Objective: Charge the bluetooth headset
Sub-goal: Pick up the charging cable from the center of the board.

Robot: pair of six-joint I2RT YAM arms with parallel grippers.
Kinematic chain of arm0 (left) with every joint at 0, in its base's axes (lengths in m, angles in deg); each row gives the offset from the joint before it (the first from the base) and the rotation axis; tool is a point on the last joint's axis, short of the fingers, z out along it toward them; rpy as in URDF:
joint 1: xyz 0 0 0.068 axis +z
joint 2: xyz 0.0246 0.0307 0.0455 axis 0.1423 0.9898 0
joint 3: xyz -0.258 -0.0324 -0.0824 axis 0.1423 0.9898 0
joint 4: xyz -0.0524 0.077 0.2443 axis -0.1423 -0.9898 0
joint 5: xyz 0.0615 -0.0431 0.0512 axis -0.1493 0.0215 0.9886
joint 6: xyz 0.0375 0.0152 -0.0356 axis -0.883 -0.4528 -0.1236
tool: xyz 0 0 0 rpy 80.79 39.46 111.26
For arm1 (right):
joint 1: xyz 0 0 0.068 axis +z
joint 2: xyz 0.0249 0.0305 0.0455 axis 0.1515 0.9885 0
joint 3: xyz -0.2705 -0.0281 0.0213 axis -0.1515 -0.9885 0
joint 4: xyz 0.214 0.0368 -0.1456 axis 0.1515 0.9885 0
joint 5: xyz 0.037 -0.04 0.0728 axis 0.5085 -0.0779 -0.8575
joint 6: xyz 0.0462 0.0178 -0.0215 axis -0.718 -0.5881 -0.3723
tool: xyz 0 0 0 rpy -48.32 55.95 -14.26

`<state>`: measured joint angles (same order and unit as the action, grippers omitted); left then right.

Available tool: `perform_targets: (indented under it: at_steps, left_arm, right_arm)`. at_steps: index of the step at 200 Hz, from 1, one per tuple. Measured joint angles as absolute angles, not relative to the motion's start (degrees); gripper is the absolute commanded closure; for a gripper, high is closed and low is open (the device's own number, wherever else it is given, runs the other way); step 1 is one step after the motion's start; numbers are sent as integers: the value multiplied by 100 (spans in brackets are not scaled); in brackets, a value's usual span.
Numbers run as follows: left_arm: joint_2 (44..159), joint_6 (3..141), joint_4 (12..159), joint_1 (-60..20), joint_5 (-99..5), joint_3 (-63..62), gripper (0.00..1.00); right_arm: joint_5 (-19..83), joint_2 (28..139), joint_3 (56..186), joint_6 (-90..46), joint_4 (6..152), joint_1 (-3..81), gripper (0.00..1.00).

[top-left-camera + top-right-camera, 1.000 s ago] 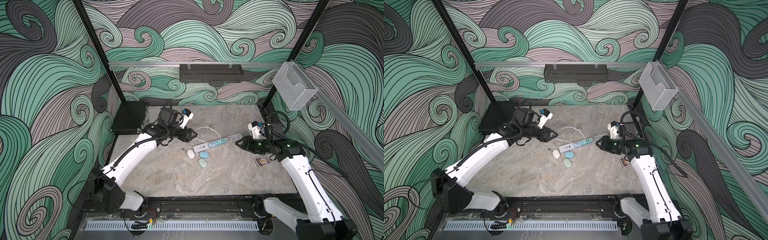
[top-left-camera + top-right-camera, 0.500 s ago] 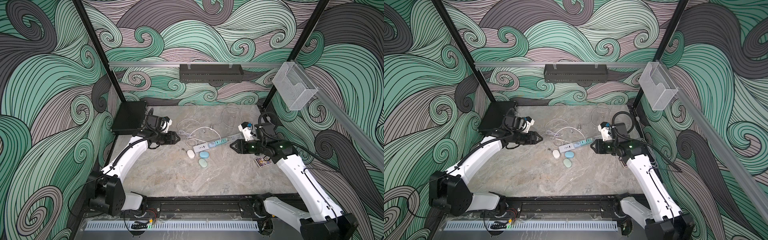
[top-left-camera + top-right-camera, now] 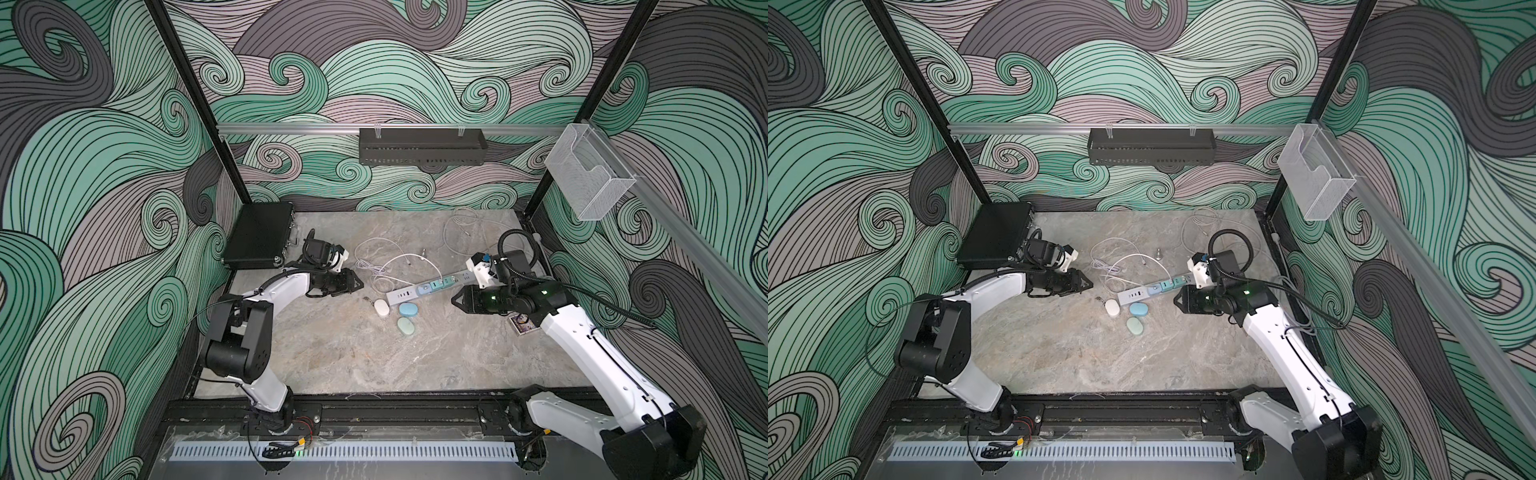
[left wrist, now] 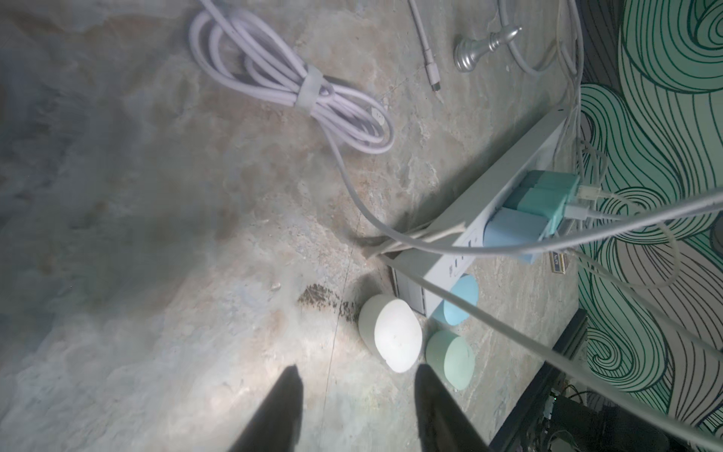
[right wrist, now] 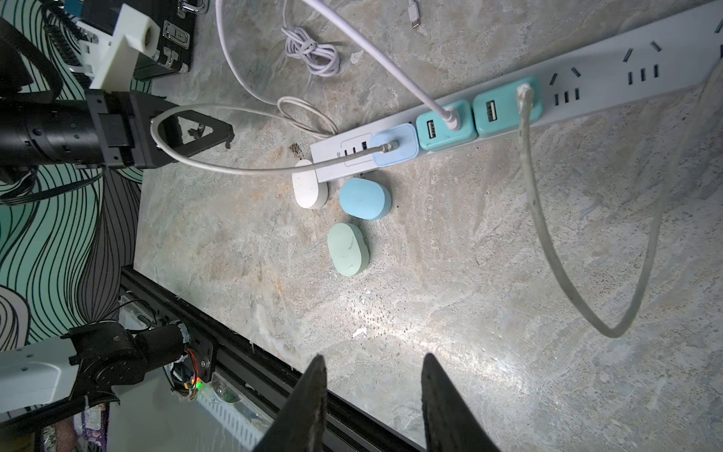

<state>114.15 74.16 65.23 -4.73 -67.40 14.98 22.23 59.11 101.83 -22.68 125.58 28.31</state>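
Three small charging cases lie together by the near end of the white power strip: a white one, a blue one and a green one. Three USB chargers sit in the strip, each with a cable in it. A loose cable end lies beyond the strip. My left gripper hovers open and empty left of the white case. My right gripper is open and empty, right of the cases.
A tied lilac cable bundle and a metal knob lie behind the strip. A black case sits at the back left, a small card under the right arm, and more white cable at the back right.
My left arm has drawn back to the left, folding its elbow, and its jaws have narrowed. My right gripper has moved a little left toward the cases.
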Motion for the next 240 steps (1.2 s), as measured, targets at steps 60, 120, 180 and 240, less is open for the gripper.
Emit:
perform_targets:
  at_steps: [60,120,180,240]
  left_arm:
    - [11944,7658,7430,-595,-6781,1535,65]
    - [12377,7737,7973,-1087,-6613,1526,62]
    - [12567,7967,8427,-1122,-6401,1533,63]
    - [12633,8338,9341,-1281,-6082,1776,63]
  right_arm:
    - [2160,6033,10174,-2393,12282,2840,59]
    - [2061,6106,10174,-2430,12193,2842,56]
    - [2050,5907,10143,-2430,12153,2842,56]
    - [2011,5861,10054,-2469,12134,2842,56]
